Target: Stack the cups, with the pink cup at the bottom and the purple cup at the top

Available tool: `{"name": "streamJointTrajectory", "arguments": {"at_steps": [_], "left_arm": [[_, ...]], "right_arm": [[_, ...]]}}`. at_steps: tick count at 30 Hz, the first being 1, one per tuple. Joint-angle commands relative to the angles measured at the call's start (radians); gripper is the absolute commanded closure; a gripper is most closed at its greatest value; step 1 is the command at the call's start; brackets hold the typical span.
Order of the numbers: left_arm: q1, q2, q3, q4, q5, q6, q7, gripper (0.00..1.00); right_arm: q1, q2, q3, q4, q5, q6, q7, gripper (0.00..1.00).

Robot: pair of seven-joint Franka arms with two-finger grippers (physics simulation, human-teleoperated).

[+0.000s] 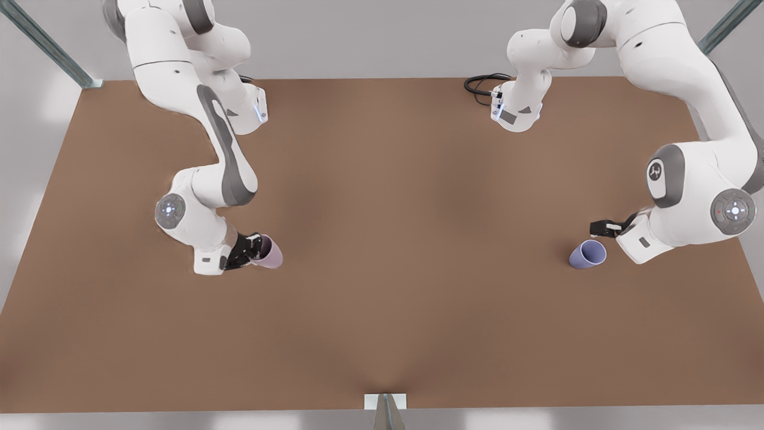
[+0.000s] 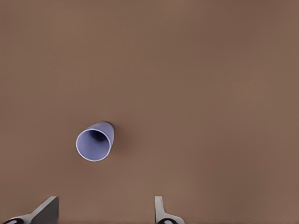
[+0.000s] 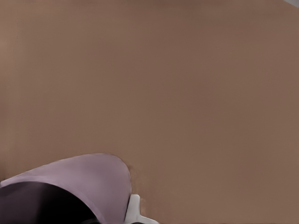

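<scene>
right gripper (image 1: 253,249) clamped on pink cup (image 1: 270,252) | left gripper (image 1: 604,227) jaws apart beside purple cup (image 1: 588,254), waiting | set pink upright first

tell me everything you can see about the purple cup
The purple cup is a small bluish-lavender tapered tumbler, smooth, matte, without a handle. It stands upright on the brown table, mouth open and empty, toward the front view's right. Nothing touches it. The left hand hovers just beside it, fingers open; in the left wrist view the cup sits ahead of the fingertips, not between them.
</scene>
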Motion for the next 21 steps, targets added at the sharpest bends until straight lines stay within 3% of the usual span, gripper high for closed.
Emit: {"name": "streamJointTrajectory", "arguments": {"at_steps": [1, 4, 6, 9, 14, 17, 21], "left_arm": [[0.003, 0.014, 0.021, -0.007, -0.036, 0.078, 0.002, 0.00], [0.018, 0.031, 0.055, -0.076, -0.108, 0.150, 0.013, 0.00], [0.025, 0.021, 0.078, -0.203, -0.188, 0.259, 0.014, 0.00], [0.026, 0.024, 0.084, -0.269, -0.202, 0.316, 0.014, 0.00], [0.025, 0.042, 0.084, -0.337, -0.220, 0.426, 0.014, 0.00], [0.025, 0.039, 0.097, -0.426, -0.219, 0.589, 0.019, 0.00], [0.025, 0.051, 0.111, -0.446, -0.219, 0.619, 0.019, 0.00]], "right_arm": [[0.098, 0.034, 0.000, 0.082, -0.002, -0.084, 0.934, 0.79], [0.276, 0.175, 0.000, 0.298, -0.007, -0.092, 1.247, 0.79], [0.372, 0.317, -0.001, 0.462, -0.005, -0.092, 1.419, 0.79], [0.434, 0.475, 0.005, 0.647, -0.084, -0.092, 1.645, 0.79], [0.477, 0.646, 0.006, 0.832, -0.133, -0.130, 1.778, 0.79], [0.477, 0.666, 0.003, 0.834, -0.133, -0.113, 1.777, 0.79], [0.477, 0.710, 0.000, 0.889, -0.133, -0.121, 1.777, 0.79]]}}
